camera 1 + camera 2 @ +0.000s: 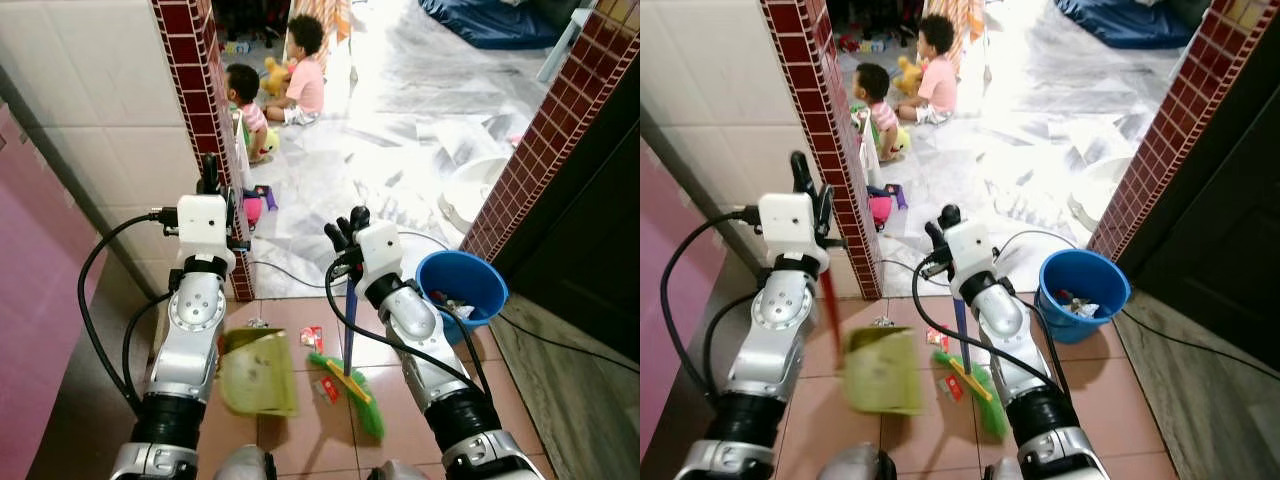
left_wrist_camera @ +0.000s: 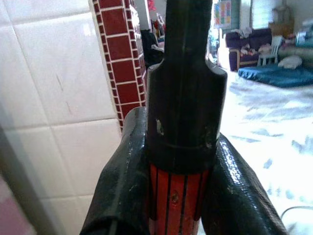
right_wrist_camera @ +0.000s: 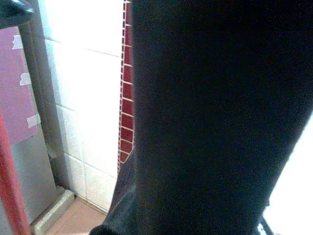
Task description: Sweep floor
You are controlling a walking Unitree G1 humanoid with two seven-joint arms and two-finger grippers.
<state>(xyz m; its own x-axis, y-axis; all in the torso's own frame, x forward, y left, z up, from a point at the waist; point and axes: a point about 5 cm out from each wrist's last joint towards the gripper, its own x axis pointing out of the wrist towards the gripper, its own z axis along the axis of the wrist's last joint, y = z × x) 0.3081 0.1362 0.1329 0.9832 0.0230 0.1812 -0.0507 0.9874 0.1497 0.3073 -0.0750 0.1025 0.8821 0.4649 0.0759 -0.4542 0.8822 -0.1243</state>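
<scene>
My left gripper [image 1: 209,178] is raised beside the brick pillar and shut on the red, black-capped handle [image 2: 180,147] of a yellow-green dustpan [image 1: 258,372]. The dustpan hangs just above the brown floor tiles. My right gripper [image 1: 347,228] is shut on the top of a blue broom handle [image 1: 350,330]. The broom's green bristles [image 1: 362,398] rest on the tiles to the right of the dustpan. Red and white wrapper scraps [image 1: 312,338] lie on the floor between pan and bristles.
A blue bucket [image 1: 490,290] holding trash stands on the right by the doorway. A red brick pillar [image 1: 205,110] and a white tiled wall [image 1: 90,100] close the left side. Two children [image 1: 300,70] sit on the pale floor beyond. A black cable [image 1: 290,272] crosses the threshold.
</scene>
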